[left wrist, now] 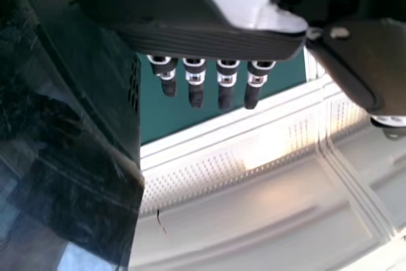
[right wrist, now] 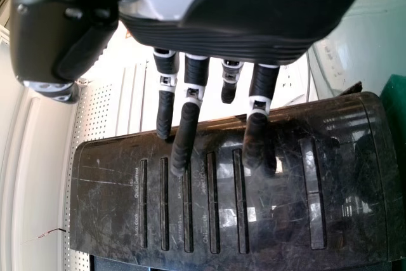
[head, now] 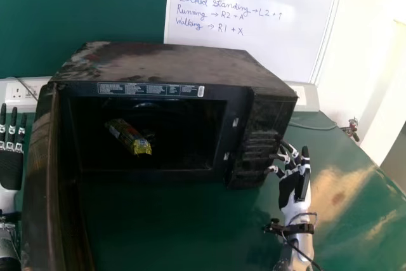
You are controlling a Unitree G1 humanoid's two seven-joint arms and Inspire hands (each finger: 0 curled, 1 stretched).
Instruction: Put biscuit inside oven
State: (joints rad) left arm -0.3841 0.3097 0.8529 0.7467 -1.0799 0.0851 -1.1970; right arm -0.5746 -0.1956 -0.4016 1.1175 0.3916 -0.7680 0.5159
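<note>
Black-and-white right hand (head: 289, 188) open, fingers loosely extended at control panel (head: 259, 144) of dark oven (head: 165, 65); contact unclear. Left hand (head: 11, 171) open, fingers straight, beside swung-open door (head: 39, 195). Biscuit packet (head: 130, 138), yellow, lies inside oven. Green table (head: 165, 220) underneath; handwritten whiteboard (head: 254, 46), green wall (head: 82, 4) behind.
</note>
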